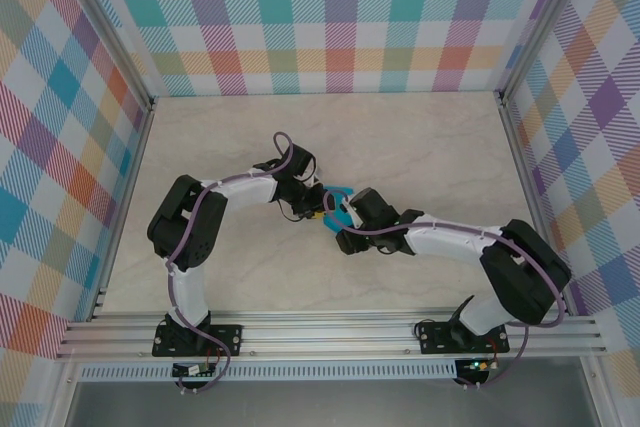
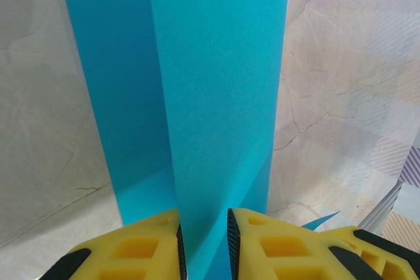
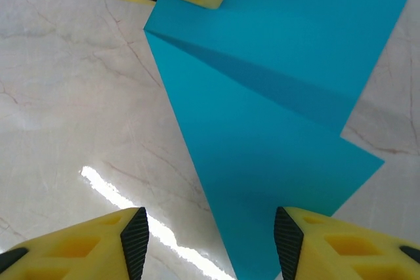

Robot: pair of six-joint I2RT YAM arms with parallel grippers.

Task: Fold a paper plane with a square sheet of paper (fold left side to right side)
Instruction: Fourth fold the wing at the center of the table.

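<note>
The left fingers (image 2: pixel 131 250) hovered part open over the half-folded square sheet of paper (image 2: pixel 216 96) at mid-worktop (image 3: pixel 65 96) while the right fingers (image 3: pixel 328 240) hung spread over its corner — a mistimed squeeze risked dragging the layers askew.

R jaws apart over blue paper (image 3: pixel 275 155).

worktop (image 1: pixel 420 137) bare across upper frame, left arm (image 1: pixel 200 227), right arm (image 1: pixel 450 242), sheet of paper (image 1: pixel 337 195) crowd centre, walls (image 1: pixel 340 17) close three sides
</note>
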